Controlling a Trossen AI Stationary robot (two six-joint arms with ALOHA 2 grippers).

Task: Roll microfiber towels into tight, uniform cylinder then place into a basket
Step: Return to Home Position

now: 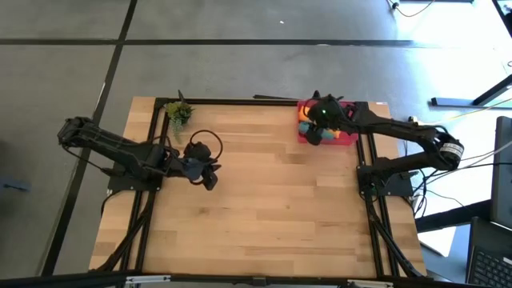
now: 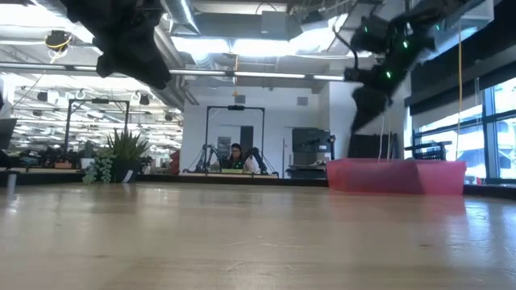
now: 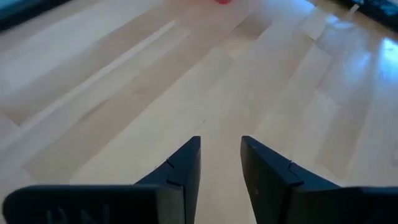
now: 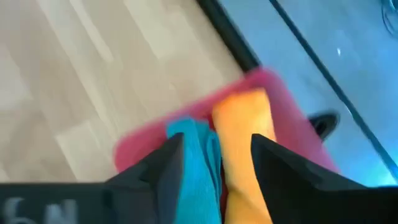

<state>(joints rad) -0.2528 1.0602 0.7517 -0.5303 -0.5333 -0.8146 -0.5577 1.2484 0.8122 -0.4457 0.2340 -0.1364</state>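
I have the basket (image 1: 346, 142), a shallow pink-red tray with low walls, just right of centre in the upper part of the high view. In the low view it sits level at the right of the frame. Inside it I can see both towels rolled into short cylinders, lying side by side and touching: the teal towel (image 4: 198, 158) and the thicker orange towel (image 4: 244, 130).

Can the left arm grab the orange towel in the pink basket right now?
Probably not: the left gripper hovers across the table from the basket, and the right gripper hangs right over the orange towel.
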